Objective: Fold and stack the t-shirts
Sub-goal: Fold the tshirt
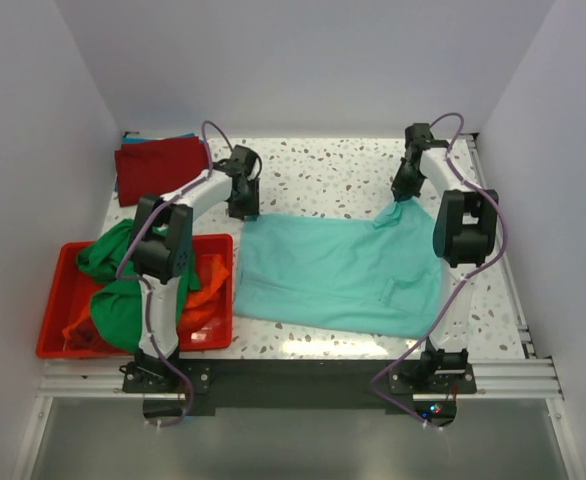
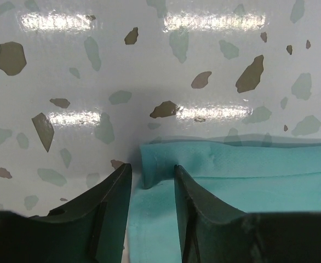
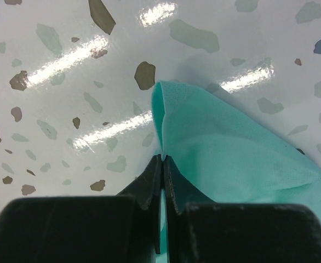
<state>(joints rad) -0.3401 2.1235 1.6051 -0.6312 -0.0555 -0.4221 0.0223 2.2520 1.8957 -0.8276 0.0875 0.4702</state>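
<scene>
Tightly on teal t-shirt [image 1: 333, 270], right hand [image 3: 163, 159]

A glossy white terrazzo-pattern bench [image 1: 333, 170], speckled with grey, brown and pale green flecks, fills the middle of the scene and mirrors strips of overhead light. At its near left corner sits a rectangular red plastic bin [image 1: 48, 318], its long side running along the bench's near edge. Plain white walls [image 1: 313, 60] close in three sides. A silver aluminium rail [image 1: 513, 378] runs along the near edge.
</scene>
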